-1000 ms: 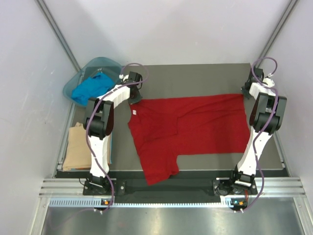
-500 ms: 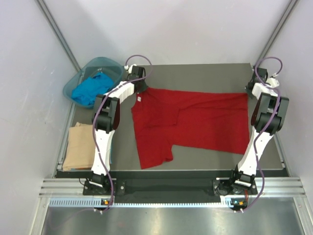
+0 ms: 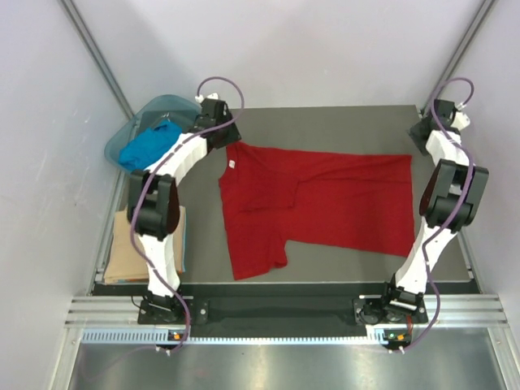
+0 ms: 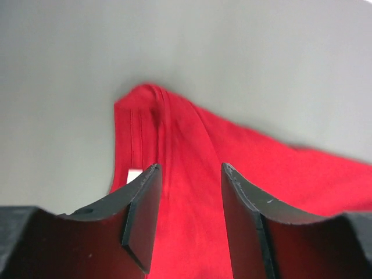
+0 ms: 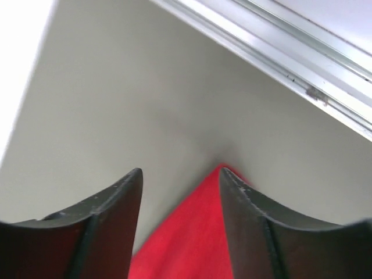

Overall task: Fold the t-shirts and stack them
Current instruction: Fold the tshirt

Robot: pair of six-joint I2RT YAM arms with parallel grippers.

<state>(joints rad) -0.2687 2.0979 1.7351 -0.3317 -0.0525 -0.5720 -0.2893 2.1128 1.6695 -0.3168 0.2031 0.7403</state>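
Observation:
The deep red t-shirt (image 3: 325, 199) lies spread flat across the table, one sleeve toward the near edge. My left gripper (image 3: 221, 140) hovers open at its far left corner. In the left wrist view, red cloth (image 4: 192, 128) and the white neck label (image 4: 133, 174) show below the open left gripper (image 4: 190, 165). My right gripper (image 3: 420, 140) stands open at the far right corner, and the red corner (image 5: 192, 232) lies under the right gripper (image 5: 180, 170). The bright blue t-shirt (image 3: 150, 146) is bunched in the basin. The tan t-shirt (image 3: 122, 244) lies folded at the left, partly behind the left arm.
The translucent teal basin (image 3: 175, 101) stands off the table's far left corner. The dark table (image 3: 325, 122) has bare surface along its far edge. A metal frame rail (image 5: 279, 52) runs close behind the right gripper, with white walls all round.
The left gripper carried the red shirt's far left corner toward the back, then both grippers opened and let go. The shirt now lies flatter, and both grippers have drawn slightly away from the corners.

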